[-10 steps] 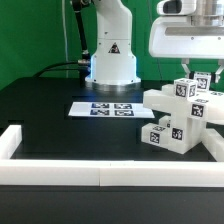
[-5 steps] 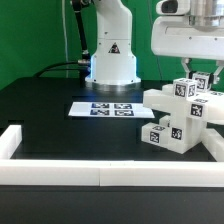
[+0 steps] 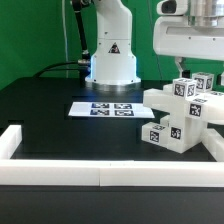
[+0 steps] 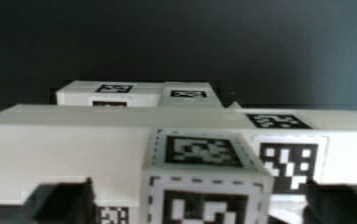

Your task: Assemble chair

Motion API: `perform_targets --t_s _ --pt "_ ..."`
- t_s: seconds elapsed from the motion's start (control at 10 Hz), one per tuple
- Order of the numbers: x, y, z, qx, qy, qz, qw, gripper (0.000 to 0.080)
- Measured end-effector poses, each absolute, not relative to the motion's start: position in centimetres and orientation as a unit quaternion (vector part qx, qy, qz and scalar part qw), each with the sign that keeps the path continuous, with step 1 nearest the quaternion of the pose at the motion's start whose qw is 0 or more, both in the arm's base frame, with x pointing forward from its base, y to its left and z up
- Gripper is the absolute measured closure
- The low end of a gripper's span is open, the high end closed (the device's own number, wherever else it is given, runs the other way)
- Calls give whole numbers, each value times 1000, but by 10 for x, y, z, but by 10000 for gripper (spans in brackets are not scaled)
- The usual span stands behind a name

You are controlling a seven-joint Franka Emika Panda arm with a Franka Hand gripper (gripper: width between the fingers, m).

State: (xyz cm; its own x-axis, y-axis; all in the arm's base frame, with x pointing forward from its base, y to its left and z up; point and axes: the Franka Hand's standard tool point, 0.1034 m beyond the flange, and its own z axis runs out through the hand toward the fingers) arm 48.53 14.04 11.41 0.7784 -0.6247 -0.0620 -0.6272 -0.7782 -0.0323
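**Gripper spread wide above the tagged white chair**

A black table (image 3: pixel 60 125) fills the scene, backed by a green wall and edged toward the camera by a long white border rail (image 3: pixel 100 173). The arm's white base (image 3: pixel 112 60) stands at the far side of the table, away from the gripper toward the exterior view's left, with the flat marker board (image 3: pixel 105 109) lying on the table just in front of it.

The gripper (image 3: pixel 203 73) hangs from its bulky white wrist housing at the exterior view's right, pointing down. Its fingers stand wide apart — one to each side of the topmost tagged block, with a gap visible at each side, so nothing is clamped between them. Whether a finger brushes the block cannot be told at this size.

Directly beneath the gripper sits the chair (image 3: pixel 180 118), a cluster of chunky white blocks carrying black-and-white square tags, resting on the table. In the wrist view the chair (image 4: pixel 86 130) fills most of the picture: a tagged upright post rises straight toward the camera (its top tag and front tags in plain sight), a broad white slab lies behind it, and further tagged blocks sit beyond that slab.
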Motion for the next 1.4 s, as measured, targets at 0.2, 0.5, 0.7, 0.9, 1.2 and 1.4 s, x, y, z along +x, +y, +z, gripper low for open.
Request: perform_targets --t_s 0.2,0.5,0.7,0.9,1.2,1.4 --pt "484 143 114 -967 251 22 26 163" --pt "485 144 114 -991 128 16 28 150" --pt "485 143 114 -999 33 12 30 150" --pt "485 143 114 -999 -28 10 26 150" --pt "486 142 114 -992 -125 7 27 150" --pt "486 141 114 -981 -193 5 27 150"
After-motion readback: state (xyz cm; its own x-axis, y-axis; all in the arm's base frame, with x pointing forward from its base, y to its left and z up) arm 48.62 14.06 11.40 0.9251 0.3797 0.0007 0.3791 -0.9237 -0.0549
